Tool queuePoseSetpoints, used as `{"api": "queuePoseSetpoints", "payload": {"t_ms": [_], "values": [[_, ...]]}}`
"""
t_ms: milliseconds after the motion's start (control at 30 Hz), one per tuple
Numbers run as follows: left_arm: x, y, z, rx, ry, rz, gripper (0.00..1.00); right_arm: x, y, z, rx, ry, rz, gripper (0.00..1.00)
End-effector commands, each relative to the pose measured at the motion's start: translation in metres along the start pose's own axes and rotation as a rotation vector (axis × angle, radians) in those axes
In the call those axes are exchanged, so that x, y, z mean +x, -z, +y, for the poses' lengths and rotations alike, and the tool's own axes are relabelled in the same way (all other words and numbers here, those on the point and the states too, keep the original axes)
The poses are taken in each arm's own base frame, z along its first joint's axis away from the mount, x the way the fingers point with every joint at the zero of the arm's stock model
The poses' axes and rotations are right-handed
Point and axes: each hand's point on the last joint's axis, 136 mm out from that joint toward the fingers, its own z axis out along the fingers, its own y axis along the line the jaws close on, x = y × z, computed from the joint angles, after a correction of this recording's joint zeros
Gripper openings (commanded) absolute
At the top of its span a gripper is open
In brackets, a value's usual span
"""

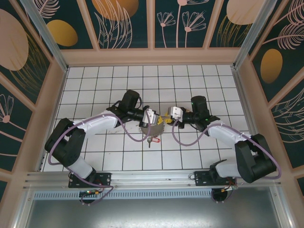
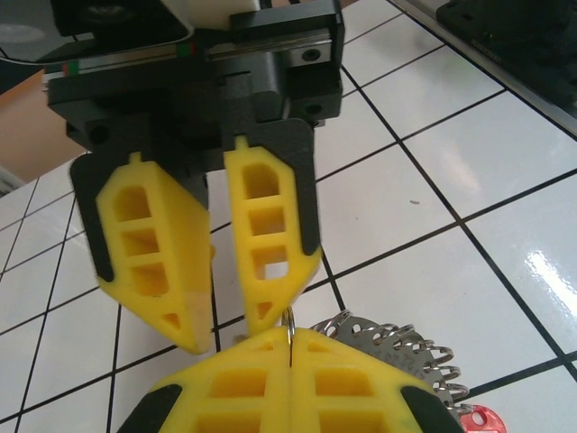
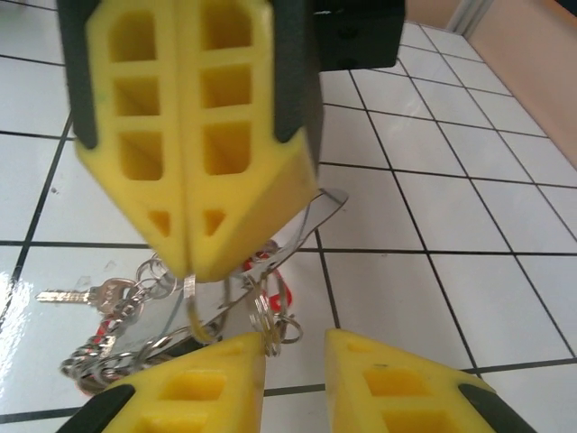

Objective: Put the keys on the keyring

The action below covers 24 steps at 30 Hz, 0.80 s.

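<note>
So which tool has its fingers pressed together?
The left tool: its fingers meet, pinching a thin wire ring, while the right tool has a gap.

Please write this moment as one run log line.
left tool: shut on keyring | right tool: open, tips facing left tool

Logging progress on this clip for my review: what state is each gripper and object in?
left gripper, shut on a thin wire ring.
right gripper, open, nothing between its jaws.
keyring, hanging from the left gripper above the tiles.
small key, hanging on the keyring.
</note>
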Motion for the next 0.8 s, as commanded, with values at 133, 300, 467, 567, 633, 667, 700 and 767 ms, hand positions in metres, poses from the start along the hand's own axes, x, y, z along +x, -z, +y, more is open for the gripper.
{"api": "queuePoseSetpoints", "payload": {"t_ms": [133, 300, 467, 567, 633, 667, 700, 767], "values": [[-0.019, 0.006, 0.000, 0.020, -0.067, -0.050, 0.00, -0.010, -0.003, -0.013, 0.014, 0.002, -0.057, 0.25], [-0.019, 0.006, 0.001, 0.019, -0.070, -0.052, 0.00, 0.011, -0.016, -0.049, 0.125, -0.175, 0.020, 0.26], [-0.023, 0.008, 0.004, 0.002, -0.068, -0.057, 0.00, 0.015, -0.012, -0.036, 0.061, -0.192, 0.009, 0.25], [-0.023, 0.010, 0.004, -0.008, -0.072, -0.049, 0.00, 0.008, 0.004, -0.022, 0.046, -0.138, -0.019, 0.25], [-0.021, 0.010, 0.004, -0.008, -0.071, -0.044, 0.00, 0.000, 0.015, -0.010, 0.029, -0.078, -0.028, 0.26], [-0.021, 0.010, 0.004, -0.010, -0.071, -0.043, 0.00, -0.004, 0.019, -0.006, 0.025, -0.056, -0.034, 0.28], [-0.021, 0.010, 0.004, -0.008, -0.069, -0.044, 0.00, -0.009, 0.023, -0.002, 0.021, -0.042, -0.041, 0.31], [-0.019, 0.009, 0.004, -0.005, -0.067, -0.045, 0.00, -0.016, 0.025, 0.004, 0.018, -0.013, -0.045, 0.38]]}}
